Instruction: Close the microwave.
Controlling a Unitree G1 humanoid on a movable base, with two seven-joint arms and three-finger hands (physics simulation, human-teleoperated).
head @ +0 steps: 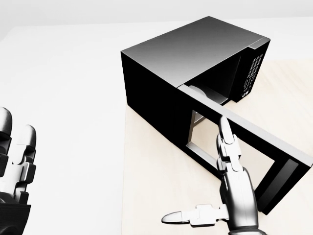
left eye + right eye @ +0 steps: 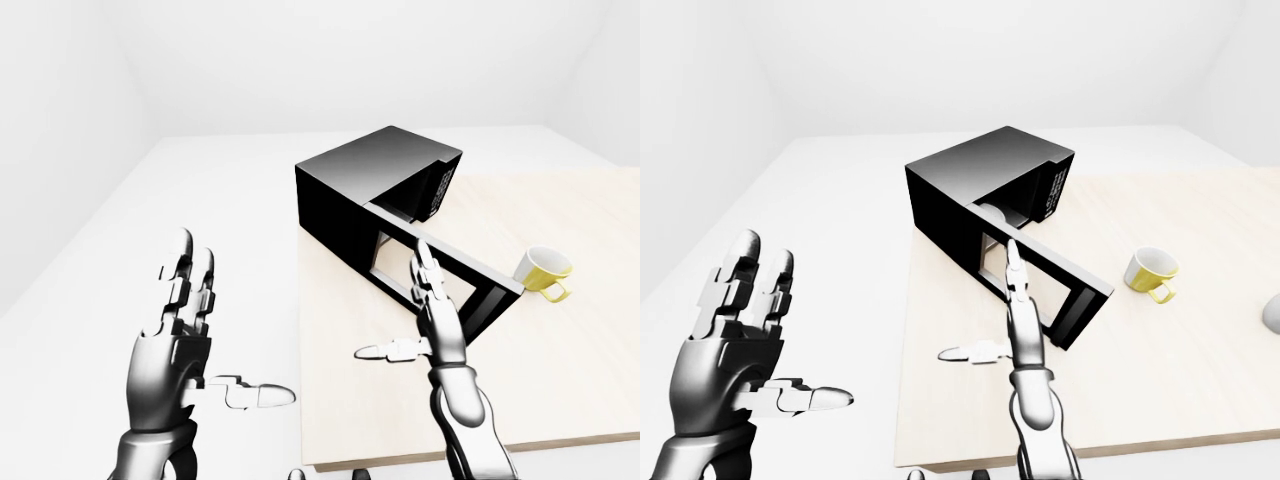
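Note:
A black microwave point(image 1: 190, 54) stands on the pale wooden table point(image 2: 560, 390), turned at an angle. Its door point(image 1: 244, 156) stands wide open, swung out toward the lower right with its window frame facing me. My right hand point(image 1: 230, 171) is open, fingers stretched flat and pointing up, in front of the near face of the open door, with a gap between them; the thumb sticks out left. My left hand point(image 2: 185, 330) is open and raised at the left of the left-eye view, off the table and well away from the microwave.
A yellow-and-white mug point(image 2: 543, 272) stands on the table right of the door's free end. A grey rounded object point(image 2: 1272, 313) shows at the right edge of the right-eye view. The table's left edge point(image 2: 302, 380) runs below the microwave; white floor lies beyond.

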